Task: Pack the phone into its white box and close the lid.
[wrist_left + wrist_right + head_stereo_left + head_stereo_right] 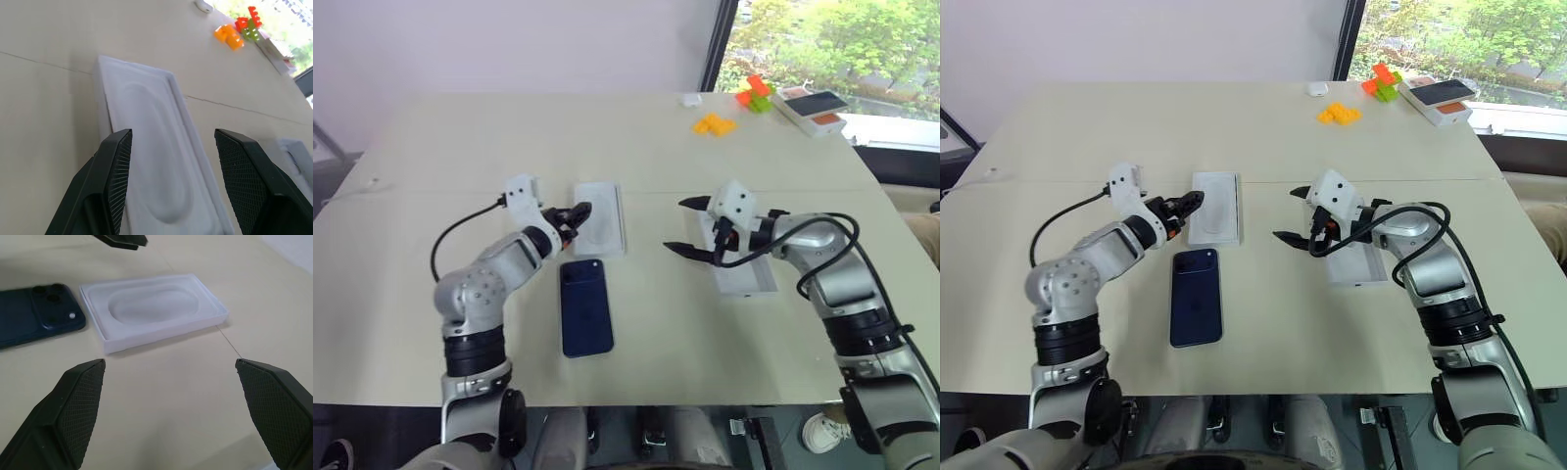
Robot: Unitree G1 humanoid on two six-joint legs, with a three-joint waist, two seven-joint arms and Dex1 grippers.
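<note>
The slim navy-blue smartphone [586, 307] lies unpacked on the counter [431, 147] near the white recessed insert [601, 217], both robot fingers spread and empty, so grasping the insert seems next

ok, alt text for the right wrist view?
The open right pincer hovers over a beige table, its two black fingers spread wide. Beyond them lie a white tray with an oval recess and, beside it, a dark blue phone camera-side up.
</note>
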